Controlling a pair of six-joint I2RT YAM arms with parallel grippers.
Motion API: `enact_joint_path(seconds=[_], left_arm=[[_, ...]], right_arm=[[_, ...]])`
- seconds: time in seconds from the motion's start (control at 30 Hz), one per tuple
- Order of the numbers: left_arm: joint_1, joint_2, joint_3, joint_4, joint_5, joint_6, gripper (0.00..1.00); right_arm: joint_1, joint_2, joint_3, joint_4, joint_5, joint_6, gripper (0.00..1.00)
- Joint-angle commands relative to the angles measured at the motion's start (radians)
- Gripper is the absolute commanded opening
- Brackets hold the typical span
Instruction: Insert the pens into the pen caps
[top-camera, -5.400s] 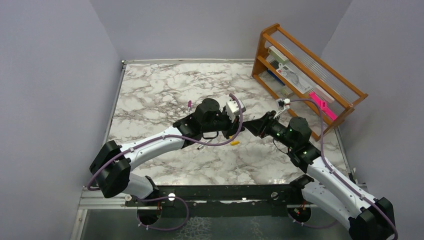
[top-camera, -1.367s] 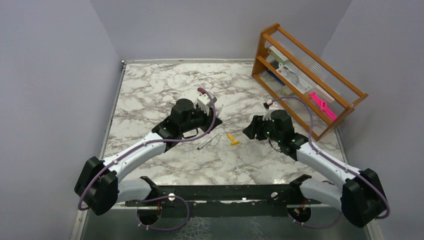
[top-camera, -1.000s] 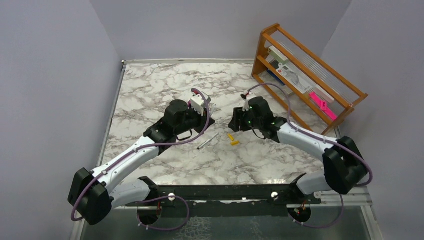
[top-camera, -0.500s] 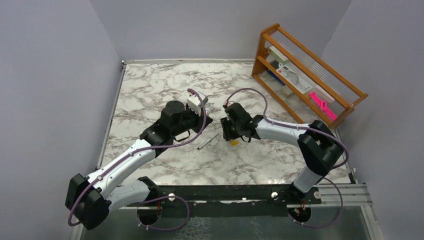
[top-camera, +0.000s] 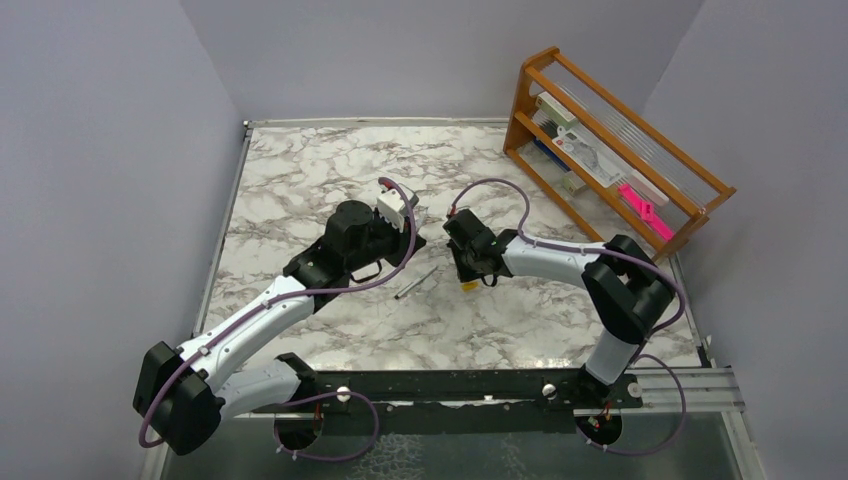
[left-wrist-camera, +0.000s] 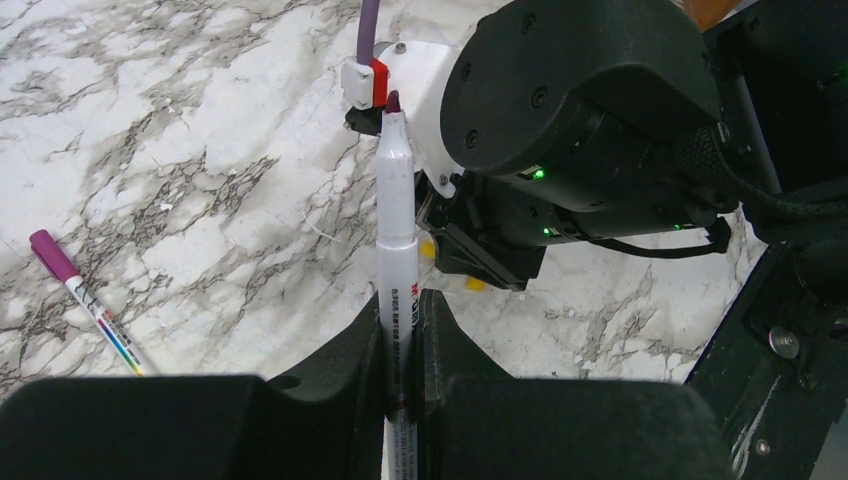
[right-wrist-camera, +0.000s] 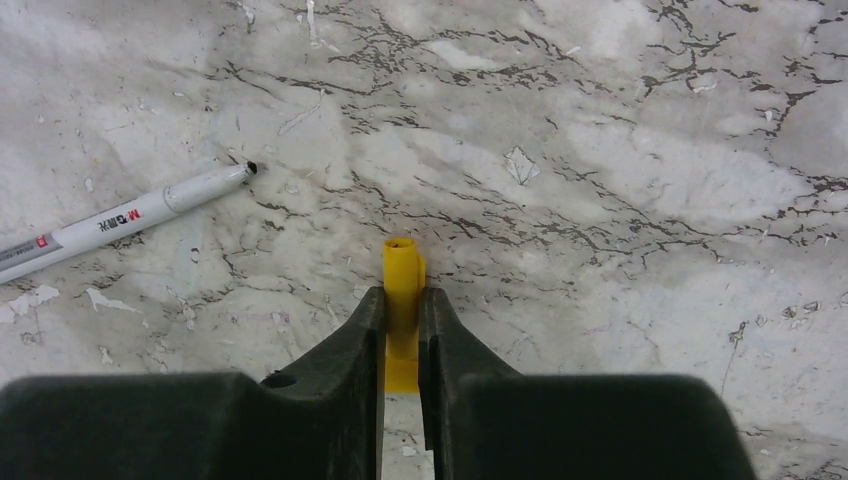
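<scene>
The right gripper (right-wrist-camera: 402, 300) has swung in from the rack (top-camera: 524, 105) and come down. Far left, a capped pen (left-wrist-camera: 95, 310) lies finished. The left gripper (left-wrist-camera: 400, 305) clamps an upright pen (left-wrist-camera: 396, 200). A loose pen (right-wrist-camera: 120, 228) lies on the table (right-wrist-camera: 650, 150). Rightmost, a yellow cap (right-wrist-camera: 403, 265) sits pinched in the right gripper. Two pens left, I'd say.

- Marble-patterned table (top-camera: 300, 170), white with grey veins, fills the middle of the overhead view.
- Orange-brown wooden rack (top-camera: 519, 110) with slatted rails stands on the table at 2 o'clock, set diagonally.
- Flat bright-pink object (top-camera: 640, 210) lies in the rack's near end, toward 3 o'clock.
- White labelled packets (top-camera: 580, 150) lie in the rack, farther back.
- Plain grey walls (top-camera: 100, 150) stand at 9, 12 and 3 o'clock.
- Black metal rail (top-camera: 450, 385) runs along the table's 6 o'clock edge.
</scene>
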Motion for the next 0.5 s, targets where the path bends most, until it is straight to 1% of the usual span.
enact_joint_path(seconds=[0.0,0.07,0.13,0.3,0.47], left_arm=[[0.005,0.003,0.007,-0.004,0.009,0.0,0.0],[0.005,0.0,0.003,0.002,0.011,-0.006,0.0],[0.005,-0.001,-0.002,0.009,0.013,-0.014,0.0],[0.005,0.007,0.001,0.011,0.031,-0.021,0.0],[0.005,0.007,-0.001,0.012,0.034,-0.024,0.0]], right_arm=[[0.005,0.004,0.009,0.003,0.001,0.041,0.1],[0.005,-0.022,-0.005,0.04,-0.025,0.055,0.07],[0.005,-0.053,-0.023,0.078,-0.058,0.08,0.02],[0.003,-0.095,-0.048,0.129,-0.126,0.14,0.02],[0.001,-0.139,-0.11,0.217,-0.191,0.192,0.02]])
